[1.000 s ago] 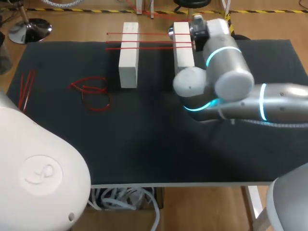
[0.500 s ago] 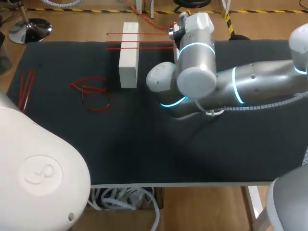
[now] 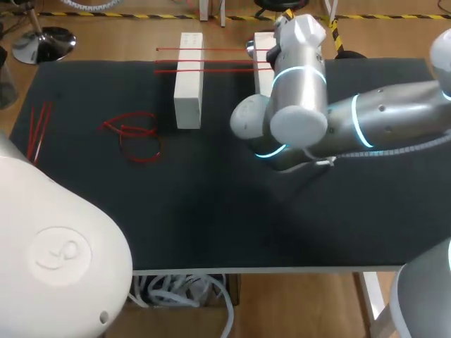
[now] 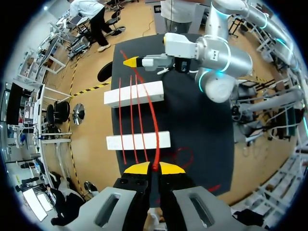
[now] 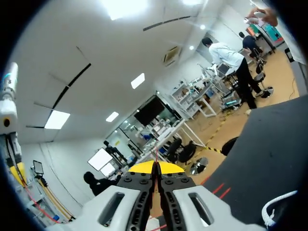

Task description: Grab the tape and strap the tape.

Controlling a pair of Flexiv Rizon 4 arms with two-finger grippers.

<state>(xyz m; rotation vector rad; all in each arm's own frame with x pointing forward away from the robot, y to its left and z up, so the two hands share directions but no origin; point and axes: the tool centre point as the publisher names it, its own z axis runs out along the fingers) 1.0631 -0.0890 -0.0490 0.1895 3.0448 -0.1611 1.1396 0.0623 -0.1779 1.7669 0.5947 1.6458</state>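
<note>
A red tape (image 4: 155,126) is stretched between my two grippers, above two white blocks (image 3: 189,84) (image 3: 264,74). My left gripper (image 4: 154,167) is shut on its near end; it does not show in the head view. My right gripper (image 4: 131,61) holds the other end past the far block (image 4: 134,94), by that block's far end (image 3: 251,46). In the right wrist view its tips (image 5: 156,167) are pressed together on a thin red strand. Three straight red tapes (image 3: 211,62) lie across both blocks.
A tangle of loose red tape (image 3: 134,134) lies on the black table (image 3: 211,211) left of the blocks. A few red strips (image 3: 39,130) rest near the left edge. My right arm's elbow (image 3: 296,120) hangs over the table beside the right block.
My right arm's elbow swung left over the table, then back a little to the right. Its gripper stayed near the far end of the right block. Both grippers stayed shut.
</note>
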